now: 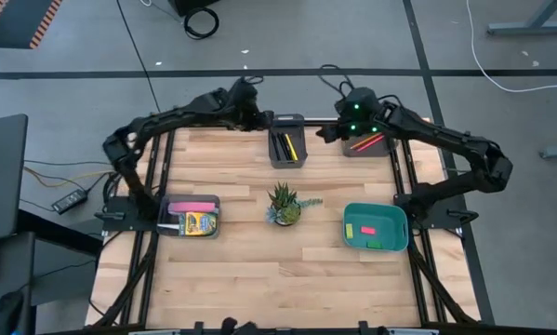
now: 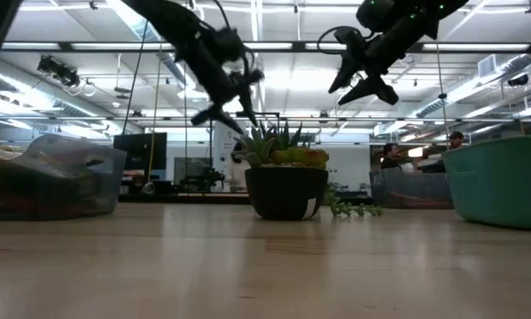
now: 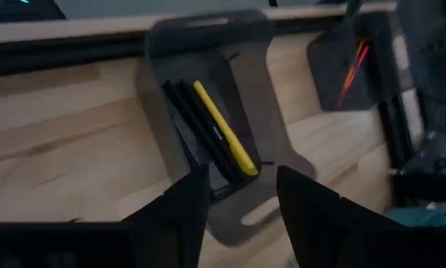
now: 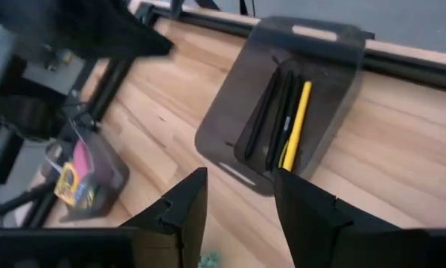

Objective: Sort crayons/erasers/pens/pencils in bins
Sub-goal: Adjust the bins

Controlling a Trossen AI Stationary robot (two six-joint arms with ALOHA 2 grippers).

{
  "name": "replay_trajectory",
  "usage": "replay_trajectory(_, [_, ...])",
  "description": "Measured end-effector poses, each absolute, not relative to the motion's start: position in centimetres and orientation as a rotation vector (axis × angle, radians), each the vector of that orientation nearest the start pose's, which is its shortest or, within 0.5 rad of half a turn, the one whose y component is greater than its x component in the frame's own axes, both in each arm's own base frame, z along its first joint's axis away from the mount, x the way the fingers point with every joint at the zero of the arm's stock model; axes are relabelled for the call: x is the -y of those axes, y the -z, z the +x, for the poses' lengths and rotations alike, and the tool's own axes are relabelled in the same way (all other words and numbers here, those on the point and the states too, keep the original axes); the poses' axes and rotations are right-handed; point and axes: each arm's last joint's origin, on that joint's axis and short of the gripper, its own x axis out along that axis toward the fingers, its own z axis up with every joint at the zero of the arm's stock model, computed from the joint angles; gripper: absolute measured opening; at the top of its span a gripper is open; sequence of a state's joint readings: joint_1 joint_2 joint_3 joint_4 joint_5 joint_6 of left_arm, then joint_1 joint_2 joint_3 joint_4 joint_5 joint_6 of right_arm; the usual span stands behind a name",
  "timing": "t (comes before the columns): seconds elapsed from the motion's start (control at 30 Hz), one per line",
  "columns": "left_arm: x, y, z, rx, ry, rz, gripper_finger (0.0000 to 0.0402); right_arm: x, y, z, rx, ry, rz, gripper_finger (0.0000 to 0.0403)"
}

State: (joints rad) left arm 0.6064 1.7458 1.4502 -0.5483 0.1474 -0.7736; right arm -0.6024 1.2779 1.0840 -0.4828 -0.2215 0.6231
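My left gripper (image 1: 259,119) hangs open and holds nothing, above the table's far edge, just left of the dark narrow bin (image 1: 301,154). That bin holds black pens (image 3: 196,123) and a yellow pen (image 3: 224,126). My right gripper (image 1: 332,133) is also open and holds nothing, between the dark bin and the grey bin (image 1: 352,149) with the red and orange pencils (image 1: 367,141). The crayons box (image 1: 200,223) lies in the grey bin (image 1: 171,203) at the left. Red-pink and green erasers (image 1: 368,230) lie in the teal bin (image 1: 401,228) at the right.
A small potted plant (image 1: 283,205) stands at the table's middle, between the left grey bin and the teal bin. A long pink bar (image 1: 192,207) lies beside the crayons box. Bare wood stretches across the near half of the table (image 1: 259,288).
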Motion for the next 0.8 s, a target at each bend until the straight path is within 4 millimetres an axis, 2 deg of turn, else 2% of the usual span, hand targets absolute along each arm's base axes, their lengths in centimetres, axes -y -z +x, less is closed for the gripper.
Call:
replay_trajectory(0.1, [-22.1, -24.9, 32.9, -0.673, -0.724, -1.029, 0.0187, 15.0, -31.4, 21.9, -0.467, 0.556, 0.877, 0.0161])
replay_trajectory(0.27, [-22.8, -20.8, 34.0, -0.776, -0.757, -1.053, 0.0229, 14.1, -32.3, 20.9, -0.462, 0.52, 0.892, 0.0161])
replay_trajectory(0.37, [-23.0, -19.7, 34.2, -0.798, -0.765, -1.059, 0.0252, 13.5, -32.6, 20.2, -0.483, 0.506, 0.894, 0.0161])
replay_trajectory(0.5, [-23.2, -19.3, 34.7, -0.781, -0.769, -1.021, 0.0272, 13.0, -32.9, 19.4, -0.505, 0.505, 0.875, 0.0161])
replay_trajectory(0.63, [-23.4, -18.9, 34.7, -0.789, -0.803, -0.972, 0.0263, 12.7, -33.0, 19.0, -0.523, 0.498, 0.845, 0.0161])
replay_trajectory(0.8, [-23.6, -18.0, 34.7, -0.815, -0.829, -0.975, 0.0199, 12.6, -33.1, 18.9, -0.525, 0.495, 0.835, 0.0161])
